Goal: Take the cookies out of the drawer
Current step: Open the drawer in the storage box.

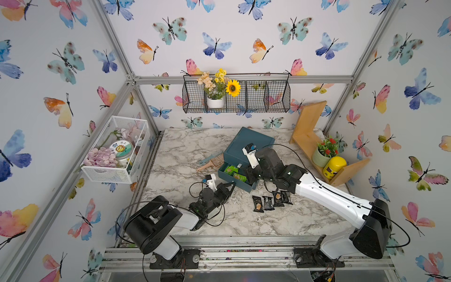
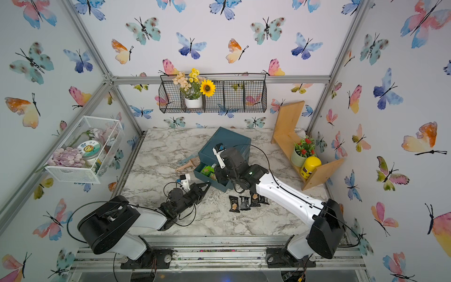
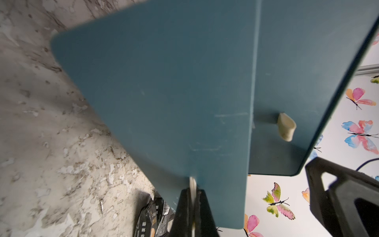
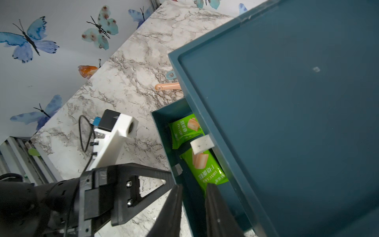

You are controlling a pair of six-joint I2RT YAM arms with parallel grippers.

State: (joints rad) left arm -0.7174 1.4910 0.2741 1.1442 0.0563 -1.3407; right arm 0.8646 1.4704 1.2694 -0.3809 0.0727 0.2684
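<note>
In both top views, four black cookies (image 1: 268,202) (image 2: 244,203) are lying on the table (image 1: 183,151) (image 2: 244,227) beside the open drawer (image 1: 234,183) (image 2: 212,183).

Left wrist view: the left gripper (image 3: 192,190) is pinching the drawer's handle (image 3: 192,181).

Right wrist view: the right gripper (image 4: 194,185) is hovering, narrowly parted and holding nothing, above green cookies (image 4: 207,170) inside the drawer.

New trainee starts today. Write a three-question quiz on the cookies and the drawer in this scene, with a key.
1. How many black packets lie on the table outside the drawer?
2. True or false: the drawer is shut.
3. The cookies visible inside the drawer are: A green, B red, C blue.
Key: 1 four; 2 false; 3 A.
</note>
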